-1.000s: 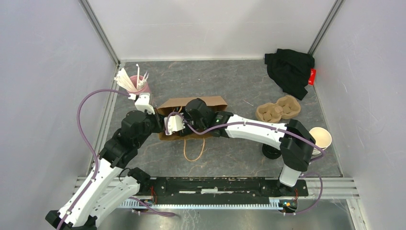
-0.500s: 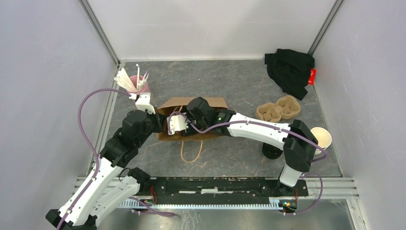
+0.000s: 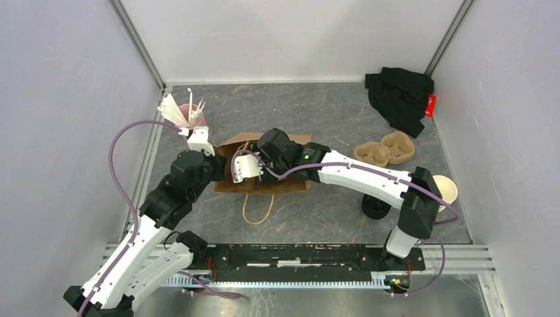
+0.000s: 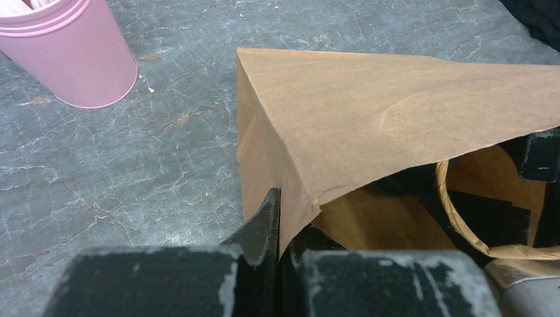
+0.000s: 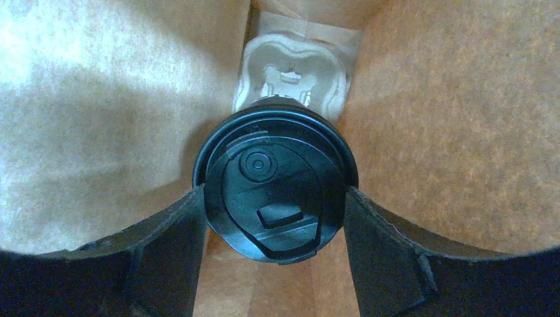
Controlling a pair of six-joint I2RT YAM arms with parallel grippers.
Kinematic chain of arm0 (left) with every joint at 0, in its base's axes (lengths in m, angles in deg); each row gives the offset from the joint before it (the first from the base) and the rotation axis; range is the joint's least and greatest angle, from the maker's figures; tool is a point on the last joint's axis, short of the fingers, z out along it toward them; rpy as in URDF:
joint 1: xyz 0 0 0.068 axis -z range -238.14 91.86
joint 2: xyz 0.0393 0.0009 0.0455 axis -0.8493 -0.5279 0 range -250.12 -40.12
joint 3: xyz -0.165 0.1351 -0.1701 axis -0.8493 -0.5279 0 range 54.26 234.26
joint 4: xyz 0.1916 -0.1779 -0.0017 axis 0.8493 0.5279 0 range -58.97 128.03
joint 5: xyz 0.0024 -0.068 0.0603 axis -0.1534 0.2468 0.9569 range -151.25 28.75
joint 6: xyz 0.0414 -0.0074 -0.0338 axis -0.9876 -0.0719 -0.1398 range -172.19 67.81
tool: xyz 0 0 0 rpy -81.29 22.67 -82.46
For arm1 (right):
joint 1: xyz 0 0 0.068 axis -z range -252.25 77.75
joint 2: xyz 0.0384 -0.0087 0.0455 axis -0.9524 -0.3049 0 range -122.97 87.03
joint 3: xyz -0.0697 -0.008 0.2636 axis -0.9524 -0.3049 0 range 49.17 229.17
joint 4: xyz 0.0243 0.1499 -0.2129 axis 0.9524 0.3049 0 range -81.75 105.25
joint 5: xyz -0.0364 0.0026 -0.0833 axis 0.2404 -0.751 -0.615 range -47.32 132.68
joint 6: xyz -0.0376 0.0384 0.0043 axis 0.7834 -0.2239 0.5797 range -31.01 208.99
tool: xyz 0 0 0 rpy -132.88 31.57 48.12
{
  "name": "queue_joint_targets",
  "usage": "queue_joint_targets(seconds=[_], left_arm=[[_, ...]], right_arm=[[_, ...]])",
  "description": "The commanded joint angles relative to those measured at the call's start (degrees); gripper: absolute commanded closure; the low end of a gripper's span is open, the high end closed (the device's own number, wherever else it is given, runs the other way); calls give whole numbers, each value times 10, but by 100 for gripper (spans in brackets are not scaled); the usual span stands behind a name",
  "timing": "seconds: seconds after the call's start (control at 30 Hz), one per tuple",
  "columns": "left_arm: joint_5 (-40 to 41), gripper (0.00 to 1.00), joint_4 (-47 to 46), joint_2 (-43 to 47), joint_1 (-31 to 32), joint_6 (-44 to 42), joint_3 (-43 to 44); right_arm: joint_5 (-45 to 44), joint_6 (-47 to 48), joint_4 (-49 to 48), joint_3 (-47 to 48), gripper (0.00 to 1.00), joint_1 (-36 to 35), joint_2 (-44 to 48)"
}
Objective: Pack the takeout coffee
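The right gripper (image 5: 274, 198) reached inside a brown paper bag (image 5: 99, 119) and clasped the takeout coffee (image 5: 276, 181). Its two fingers pressed against the cup's sides just below the black dome lid. Straight ahead of the gripper, at the bag's far end, sat a pale moulded tray (image 5: 290, 63). The left gripper (image 4: 280, 218), pressed together, pinched the edge of the bag's mouth and held it up. The cup probably needed to travel straight ahead without tilting until it seated in the tray. The mouth should be held taut, and the fingers should part only once the cup was supported.
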Motion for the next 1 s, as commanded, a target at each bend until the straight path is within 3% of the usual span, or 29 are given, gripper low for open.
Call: queue_joint_targets(seconds=[0.0,0.33,0.63,0.83,0.97], left_arm=[[-1,98,-11,-7,-2,-25,5],[7,98,-14,-9,-2,-27,8],[-20,98,21,2,-1,-29,19],[-29,98,32,10,-1,-24,25],[-38,98,32,9,-1,-21,25]], right_arm=[[-60,-13,34,29,100,-7,20],[-141,13,48,5,100,1,30],[-69,48,-35,-55,100,37,46],[-60,63,-11,-35,100,52,32],[-38,70,-47,-61,100,63,45]])
